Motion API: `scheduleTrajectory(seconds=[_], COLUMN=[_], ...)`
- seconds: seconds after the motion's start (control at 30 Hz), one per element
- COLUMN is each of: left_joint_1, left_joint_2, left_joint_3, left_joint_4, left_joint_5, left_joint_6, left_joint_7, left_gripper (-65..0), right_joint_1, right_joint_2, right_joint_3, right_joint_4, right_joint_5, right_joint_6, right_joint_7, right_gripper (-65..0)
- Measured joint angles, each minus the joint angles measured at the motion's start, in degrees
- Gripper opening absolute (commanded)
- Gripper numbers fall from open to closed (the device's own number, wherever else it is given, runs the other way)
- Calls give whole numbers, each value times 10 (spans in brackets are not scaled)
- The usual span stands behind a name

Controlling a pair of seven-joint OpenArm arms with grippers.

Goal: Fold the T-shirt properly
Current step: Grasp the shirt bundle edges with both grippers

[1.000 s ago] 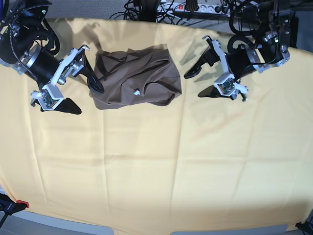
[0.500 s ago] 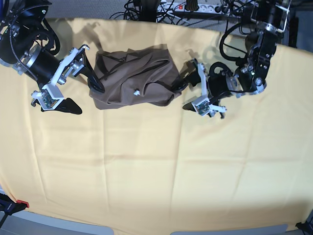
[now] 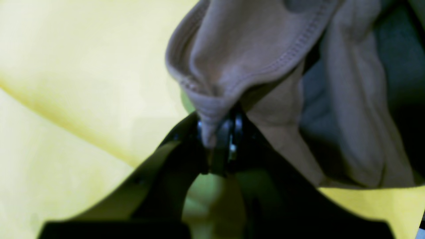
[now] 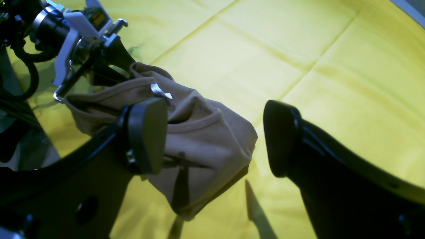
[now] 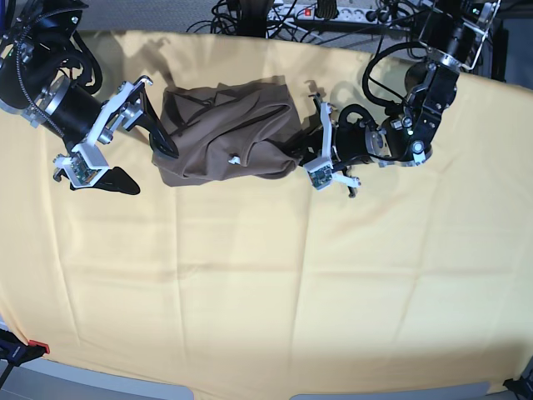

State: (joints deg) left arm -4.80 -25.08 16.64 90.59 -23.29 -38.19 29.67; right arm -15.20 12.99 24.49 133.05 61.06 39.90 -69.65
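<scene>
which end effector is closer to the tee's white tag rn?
Left. The left end effector is clamped on the T-shirt hem, just beside the white tag. The right end effector stands open at the shirt's opposite edge, farther away.

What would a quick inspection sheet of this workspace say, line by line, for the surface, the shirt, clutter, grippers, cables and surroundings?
Surface: yellow cloth covers the table, creased.
Job's things: T-shirt lies crumpled near the far edge, not folded.
Clutter: nothing seen.
Grippers: left gripper shut on the shirt's stitched edge; right gripper open at the shirt's other side, one finger over the fabric.
Cables: black tangle behind the table.
Surroundings: power strip at the back.
</scene>
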Motion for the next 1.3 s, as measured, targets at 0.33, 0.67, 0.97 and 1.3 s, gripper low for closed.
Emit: scheduleTrajectory(seconds=[0.33, 0.67, 0.97, 1.3], left_joint_1=[-45, -52, -52, -53], left_joint_2=[-6, -6, -15, -35], left_joint_3=[-36, -36, -36, -39], left_joint_4=[0, 0, 0, 0], left_joint_5=[-34, -66, -64, -84], left_joint_6=[-5, -17, -17, -17], left_joint_7=[1, 18, 21, 23], left_gripper=[-650, -650, -650, -288], right_joint_1=[-1, -15, 18, 10], right_joint_2=[0, 0, 0, 0], right_joint_3=[0, -131, -206, -206], right_joint_4=[0, -75, -91, -91], right_joint_5=[0, -28, -161, -161], right_joint_6=[0, 0, 0, 0], right_joint_7=[0, 25, 57, 56], right_gripper=[-184, -437, -650, -650])
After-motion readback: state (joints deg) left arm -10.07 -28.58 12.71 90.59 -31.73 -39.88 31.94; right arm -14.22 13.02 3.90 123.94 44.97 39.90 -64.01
